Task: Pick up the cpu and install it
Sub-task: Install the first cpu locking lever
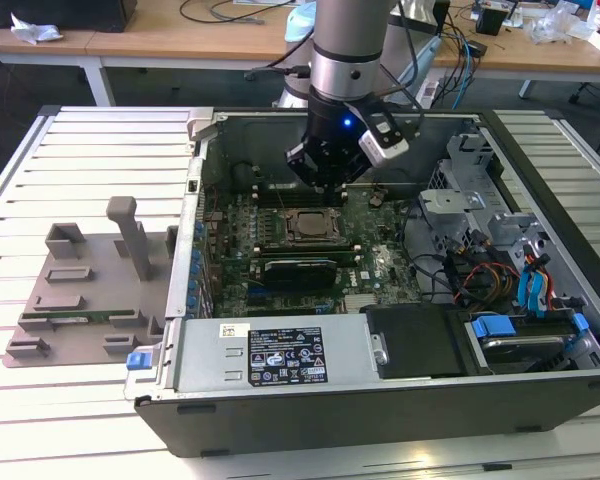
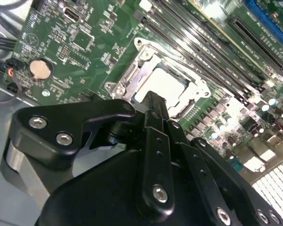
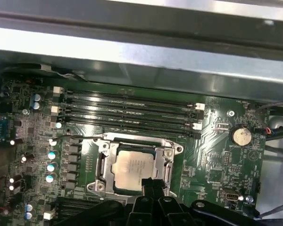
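An open computer case (image 1: 400, 400) lies on its side on a slatted white desk (image 1: 90, 150), with wooden workbenches (image 1: 160, 40) strewn with cables behind it. Beside the case, on the exterior view's left, a grey plastic holder tray (image 1: 80, 290) rests flat on the slats.

Inside the case sits the green motherboard (image 3: 217, 160), glossy and dotted with small capacitors, a round coin battery (image 3: 241, 136) and long dark memory slots (image 3: 127, 110). The cpu (image 3: 134, 167), a flat square with a dull silver-grey metal top, lies in the socket frame (image 3: 101, 162) at the middle of the board, the shiny steel frame around it.

The arm reaches down into the case, and the black gripper (image 1: 325, 175) hangs just above the socket. In both wrist views its matte black linkages with bright screws crowd the foreground, and the fingers (image 2: 153, 106) appear drawn together to a narrow tip beside the cpu's edge. They hold nothing; whether the tip touches the chip, I cannot tell.
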Available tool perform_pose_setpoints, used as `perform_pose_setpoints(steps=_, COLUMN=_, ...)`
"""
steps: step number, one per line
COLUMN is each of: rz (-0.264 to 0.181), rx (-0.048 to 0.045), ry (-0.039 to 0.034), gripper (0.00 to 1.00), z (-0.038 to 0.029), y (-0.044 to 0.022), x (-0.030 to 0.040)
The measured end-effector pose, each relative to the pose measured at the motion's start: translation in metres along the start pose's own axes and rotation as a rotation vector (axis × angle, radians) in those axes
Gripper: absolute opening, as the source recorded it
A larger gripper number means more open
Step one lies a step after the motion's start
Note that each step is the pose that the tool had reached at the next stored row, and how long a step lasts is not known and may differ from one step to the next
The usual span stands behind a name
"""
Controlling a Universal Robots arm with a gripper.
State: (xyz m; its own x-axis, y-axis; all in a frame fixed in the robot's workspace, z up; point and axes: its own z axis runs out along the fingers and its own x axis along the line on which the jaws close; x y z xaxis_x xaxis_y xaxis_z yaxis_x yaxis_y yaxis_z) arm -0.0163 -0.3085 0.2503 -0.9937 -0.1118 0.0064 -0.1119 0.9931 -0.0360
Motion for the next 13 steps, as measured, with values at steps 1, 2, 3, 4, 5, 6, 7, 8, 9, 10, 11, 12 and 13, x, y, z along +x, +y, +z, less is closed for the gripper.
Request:
perform_pose_setpoints(steps=1, rz=0.000, rx=0.0002, ry=-0.0013, gripper=0.11, z=0.0000, y=0.0003, x=0.0029)
perform_pose_setpoints(steps=2, rz=0.000, rx=0.0005, ry=-0.0037, gripper=0.11, z=-0.0001, y=0.0010, x=0.0093)
perform_pose_setpoints(steps=3, rz=0.000, rx=0.0007, ry=-0.0052, gripper=0.11, z=0.0000, y=0.0016, x=0.0138)
perform_pose_setpoints(steps=4, rz=0.000, rx=0.0004, ry=-0.0061, gripper=0.11, z=-0.0001, y=0.0019, x=0.0166)
perform_pose_setpoints(steps=5, rz=0.000, rx=0.0006, ry=-0.0083, gripper=0.11, z=-0.0007, y=0.0022, x=0.0202)
perform_pose_setpoints(steps=6, rz=0.001, rx=0.0007, ry=-0.0103, gripper=0.11, z=-0.0015, y=0.0024, x=0.0220)
perform_pose_setpoints(steps=7, rz=0.001, rx=0.0009, ry=-0.0125, gripper=0.11, z=-0.0026, y=0.0026, x=0.0241)
perform_pose_setpoints(steps=8, rz=0.001, rx=0.0013, ry=-0.0177, gripper=0.11, z=-0.0045, y=0.0031, x=0.0290)
perform_pose_setpoints(steps=9, rz=0.001, rx=0.0016, ry=-0.0199, gripper=0.11, z=-0.0050, y=0.0035, x=0.0318)
perform_pose_setpoints(steps=10, rz=0.001, rx=0.0019, ry=-0.0213, gripper=0.11, z=-0.0051, y=0.0038, x=0.0339)
perform_pose_setpoints(steps=11, rz=0.001, rx=0.0022, ry=-0.0244, gripper=0.11, z=-0.0051, y=0.0049, x=0.0404)
perform_pose_setpoints(steps=12, rz=0.001, rx=0.0025, ry=-0.0264, gripper=0.11, z=-0.0051, y=0.0064, x=0.0484)
perform_pose_setpoints(steps=13, rz=0.001, rx=0.0025, ry=-0.0270, gripper=0.11, z=-0.0051, y=0.0072, x=0.0520)
